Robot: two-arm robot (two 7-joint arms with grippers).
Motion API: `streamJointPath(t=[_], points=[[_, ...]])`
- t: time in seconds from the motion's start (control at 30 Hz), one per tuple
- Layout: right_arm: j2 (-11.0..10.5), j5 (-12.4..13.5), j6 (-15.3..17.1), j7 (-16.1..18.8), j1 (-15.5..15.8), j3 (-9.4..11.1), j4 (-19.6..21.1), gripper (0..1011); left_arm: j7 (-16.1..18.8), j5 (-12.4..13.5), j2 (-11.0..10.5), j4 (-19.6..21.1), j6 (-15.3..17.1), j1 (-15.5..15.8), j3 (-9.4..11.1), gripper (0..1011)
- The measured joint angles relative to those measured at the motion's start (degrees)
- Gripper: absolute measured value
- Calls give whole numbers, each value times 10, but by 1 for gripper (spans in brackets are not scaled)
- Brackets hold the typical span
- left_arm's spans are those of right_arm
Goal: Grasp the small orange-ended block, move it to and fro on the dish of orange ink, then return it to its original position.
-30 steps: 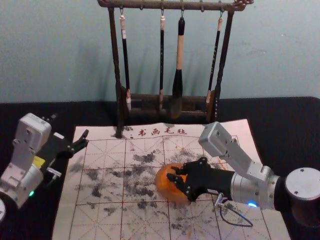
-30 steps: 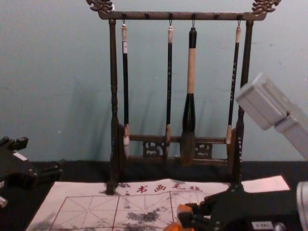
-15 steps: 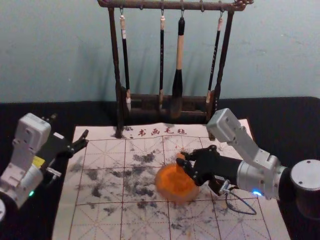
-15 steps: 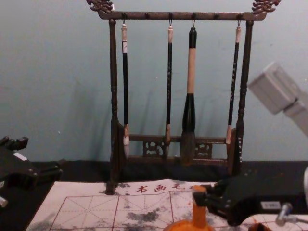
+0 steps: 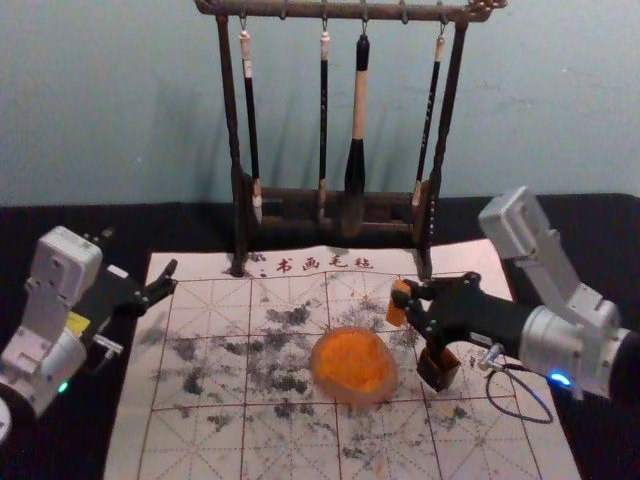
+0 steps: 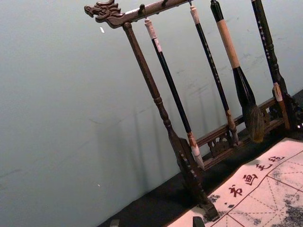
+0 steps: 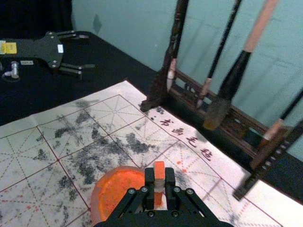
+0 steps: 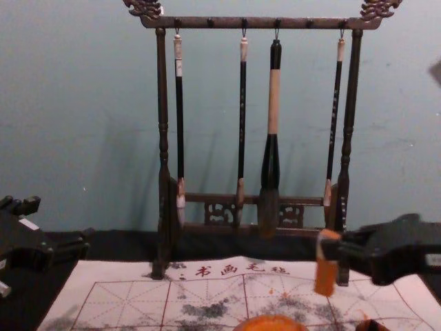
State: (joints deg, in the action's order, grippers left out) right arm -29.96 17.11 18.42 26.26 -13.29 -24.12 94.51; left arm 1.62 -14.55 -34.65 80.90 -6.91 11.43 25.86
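Hanging right of centre in the head view: one block (image 5: pixel 396 315), long axis near-upright, orange lower end pointing down, pinched between the right gripper's (image 5: pixel 404 293) fingertips; left gripper (image 5: pixel 140 257), spread, centre-left.

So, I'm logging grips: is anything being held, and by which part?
The black right gripper, at the chest view's right, pinches the small rectangular orange-ended block near its upper end. The black left gripper, far left, is empty.
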Motion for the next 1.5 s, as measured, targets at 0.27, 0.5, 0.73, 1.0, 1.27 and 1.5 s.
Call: streamJointPath(t=[0.27,0.5,0.73,1.0,1.27,1.5], points=[[-40,28,5,-9,45,39,46,83,0,0,0,0,0,0,0,1001],[-72,45,3,-10,80,61,72,83,0,0,0,0,0,0,0,1001],[-90,55,3,-13,103,69,82,83,0,0,0,0,0,0,0,1001],[-100,63,0,-9,114,66,85,83,0,0,0,0,0,0,0,1001],[-99,63,-3,-8,107,55,75,83,0,0,0,0,0,0,0,1001],[-90,53,-6,-7,87,41,55,82,0,0,0,0,0,0,0,1001]])
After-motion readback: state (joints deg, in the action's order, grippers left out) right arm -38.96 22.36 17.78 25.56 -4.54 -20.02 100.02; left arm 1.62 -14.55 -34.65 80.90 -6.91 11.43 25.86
